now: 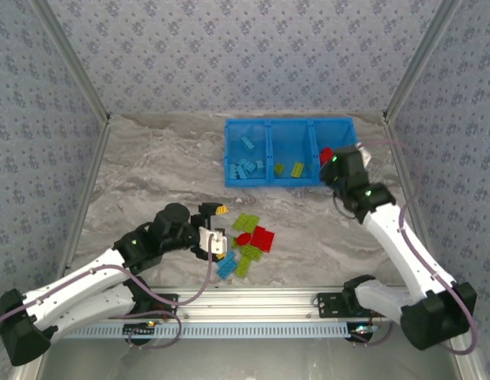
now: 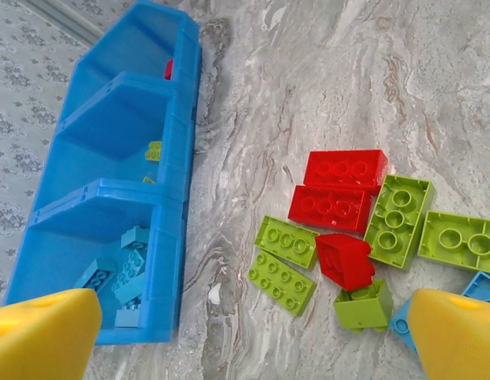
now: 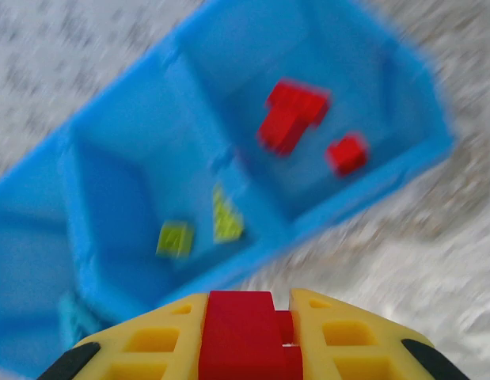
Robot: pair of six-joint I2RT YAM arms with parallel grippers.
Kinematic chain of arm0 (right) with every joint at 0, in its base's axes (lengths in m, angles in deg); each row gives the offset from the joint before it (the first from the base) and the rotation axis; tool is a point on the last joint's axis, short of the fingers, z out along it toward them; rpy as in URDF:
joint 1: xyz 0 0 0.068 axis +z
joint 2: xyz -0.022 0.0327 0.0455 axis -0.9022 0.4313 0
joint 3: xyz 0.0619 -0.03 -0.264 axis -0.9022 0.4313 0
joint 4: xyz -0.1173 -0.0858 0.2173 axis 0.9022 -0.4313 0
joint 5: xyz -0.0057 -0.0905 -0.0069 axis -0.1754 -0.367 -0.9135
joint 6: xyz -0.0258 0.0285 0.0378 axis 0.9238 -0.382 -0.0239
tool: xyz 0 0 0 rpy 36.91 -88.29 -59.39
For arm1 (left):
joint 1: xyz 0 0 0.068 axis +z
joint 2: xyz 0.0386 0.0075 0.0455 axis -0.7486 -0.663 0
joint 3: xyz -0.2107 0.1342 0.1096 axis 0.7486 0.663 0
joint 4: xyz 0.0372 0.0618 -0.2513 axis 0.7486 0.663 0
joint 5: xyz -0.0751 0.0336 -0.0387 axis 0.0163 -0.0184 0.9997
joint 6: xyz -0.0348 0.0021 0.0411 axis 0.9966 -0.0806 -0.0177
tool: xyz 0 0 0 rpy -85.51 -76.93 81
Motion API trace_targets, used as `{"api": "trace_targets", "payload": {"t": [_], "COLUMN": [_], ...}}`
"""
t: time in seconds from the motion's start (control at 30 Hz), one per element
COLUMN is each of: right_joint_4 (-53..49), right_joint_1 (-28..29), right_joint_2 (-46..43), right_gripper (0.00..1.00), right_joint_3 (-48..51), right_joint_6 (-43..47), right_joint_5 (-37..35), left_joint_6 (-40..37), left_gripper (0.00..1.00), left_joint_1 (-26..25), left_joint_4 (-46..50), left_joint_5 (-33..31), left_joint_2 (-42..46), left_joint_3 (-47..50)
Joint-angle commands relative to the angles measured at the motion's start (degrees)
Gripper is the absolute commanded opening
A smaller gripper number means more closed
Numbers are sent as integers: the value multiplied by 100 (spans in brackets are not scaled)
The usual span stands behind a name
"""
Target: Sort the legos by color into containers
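Blue tray compartments (image 1: 288, 121) hold light-blue, green and red legos (image 1: 246, 168) separately.

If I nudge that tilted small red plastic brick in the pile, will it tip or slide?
Probably tips: the small red plastic brick sits tilted against a lime green brick. Hard and glossy on a smooth marbled table, it likely slides easily.

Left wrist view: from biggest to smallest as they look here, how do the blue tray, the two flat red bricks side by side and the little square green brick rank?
1. blue tray, by far.
2. upper flat red brick and lower flat red brick: they look alike, so no ranking between them.
3. little square green brick.
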Motion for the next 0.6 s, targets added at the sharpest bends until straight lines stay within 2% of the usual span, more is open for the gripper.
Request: {"api": "trace_targets", "payload": {"t": [0.0, 0.1, 0.3, 0.4, 0.43, 0.57], "right_joint_4": [-119, -105, -290, -514, -625, -658], "right_joint_1": [-826, -1221, -1414, -1411, -1419, -1382], "right_joint_2": [958, 1953, 3290, 3503, 3468, 2921], "right_gripper": [25, 27, 35, 52, 55, 57], "right_joint_3": [-571, -1273, -2230, -2531, -2576, -2424], "right_joint_6": [733, 1041, 1178, 1161, 1145, 1079], "right_joint_5": [375, 630, 705, 815, 807, 909], "left_joint_6": [183, 322, 240, 200, 198, 192], "left_gripper": [99, 99, 99, 99, 99, 99], "left_joint_1": [-42, -54, -56, -51, -55, -51], "left_joint_4": [-90, -45, 42, 12, -1, 36], "left_joint_5": [155, 136, -81, -110, -104, -97], "left_joint_2": [70, 119, 145, 146, 125, 46], "left_joint_3": [-88, -163, -178, -157, -148, -148]}}
